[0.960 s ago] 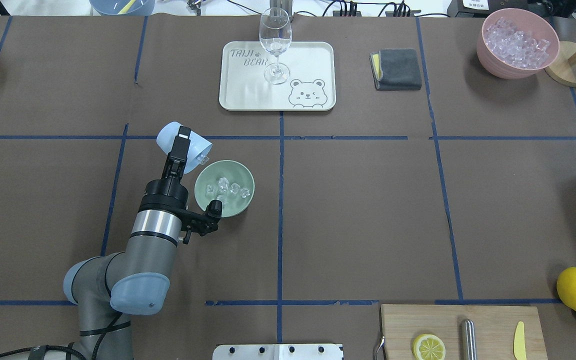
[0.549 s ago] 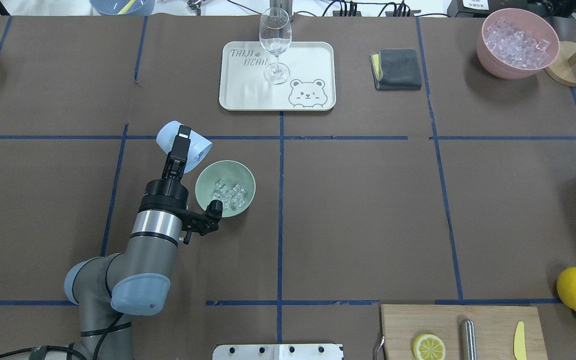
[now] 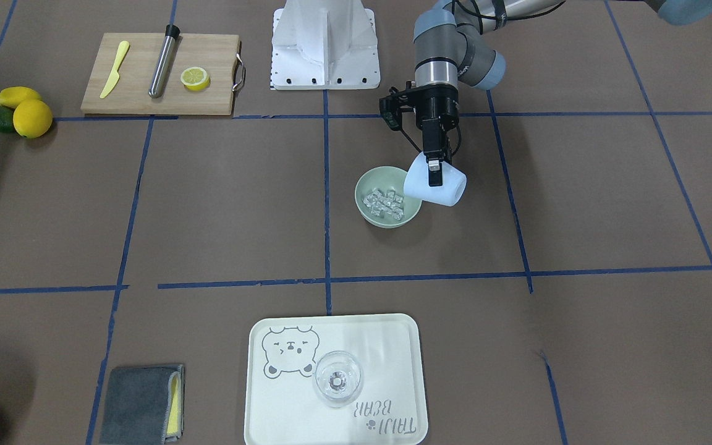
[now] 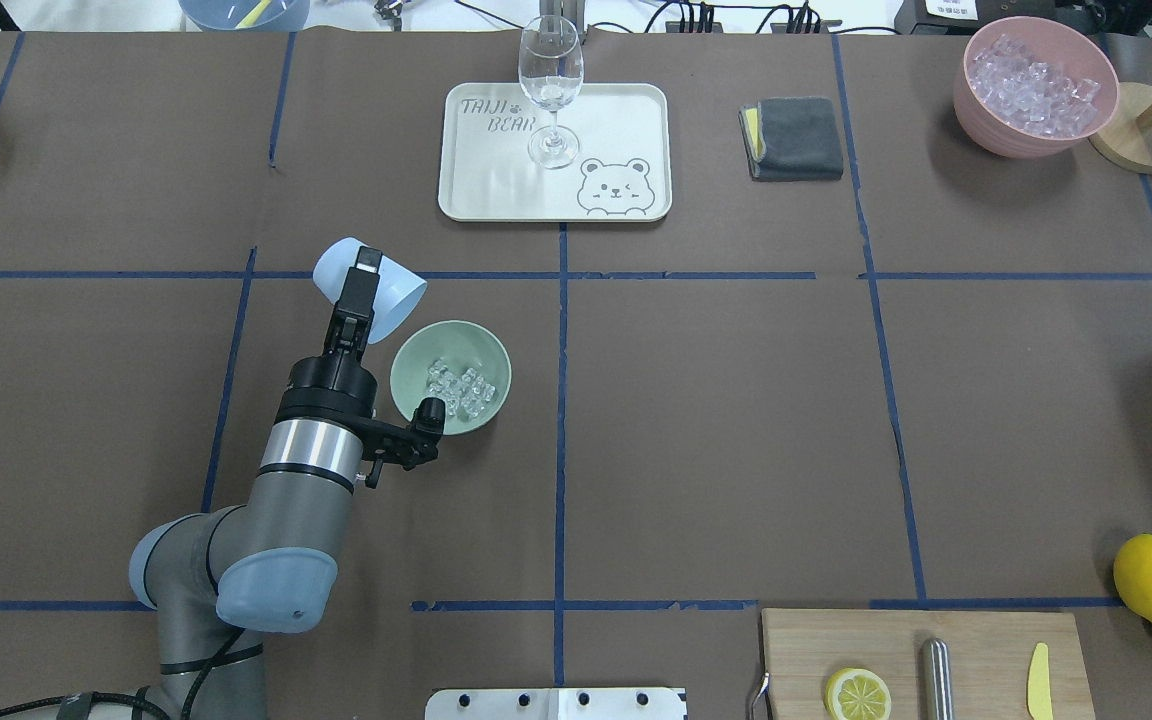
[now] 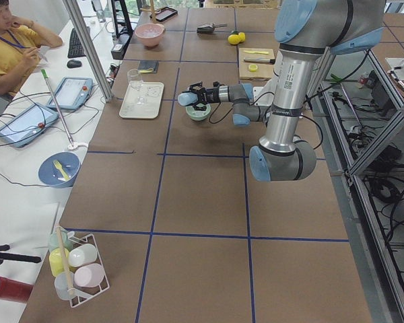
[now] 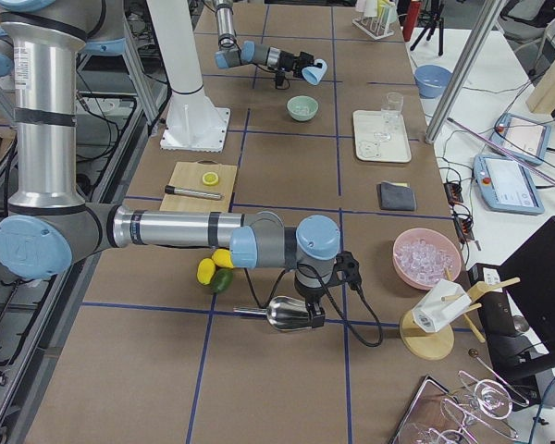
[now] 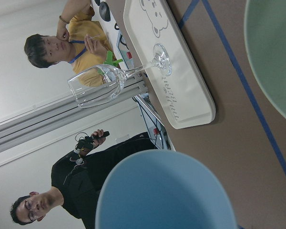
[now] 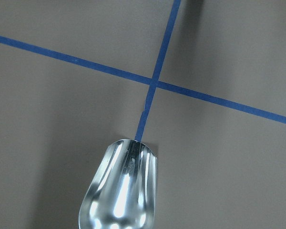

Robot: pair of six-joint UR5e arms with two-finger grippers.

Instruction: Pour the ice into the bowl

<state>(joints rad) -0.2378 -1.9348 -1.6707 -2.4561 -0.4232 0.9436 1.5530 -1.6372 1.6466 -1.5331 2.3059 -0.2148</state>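
Observation:
The pale sage-green bowl (image 4: pixel 497 352) sits on the brown table left of centre. A cluster of small clear ice cubes (image 4: pixel 458 386) lies in its bottom, also seen in the front view (image 3: pixel 384 203). My left gripper (image 4: pixel 366 290) is shut on a light blue cup (image 4: pixel 399 296). It holds the cup tipped on its side, above and just beside the bowl's far-left rim, mouth toward the bowl. No ice shows at the cup's mouth. My right gripper (image 6: pixel 307 310) is at a metal scoop (image 8: pixel 118 191) near the right table edge; I cannot tell its state.
A cream tray (image 4: pixel 626 110) with a wine glass (image 4: pixel 550 85) stands at the back centre. A grey cloth (image 4: pixel 798 137) and a pink container of ice (image 4: pixel 1034 85) are at the back right. A cutting board (image 4: pixel 986 640) and lemons (image 4: pixel 1151 578) are at the front right.
The last cube at the cup's mouth has dropped. The scattered ice has gathered in the bowl's middle. The cup has shifted slightly upward; the arm has barely moved.

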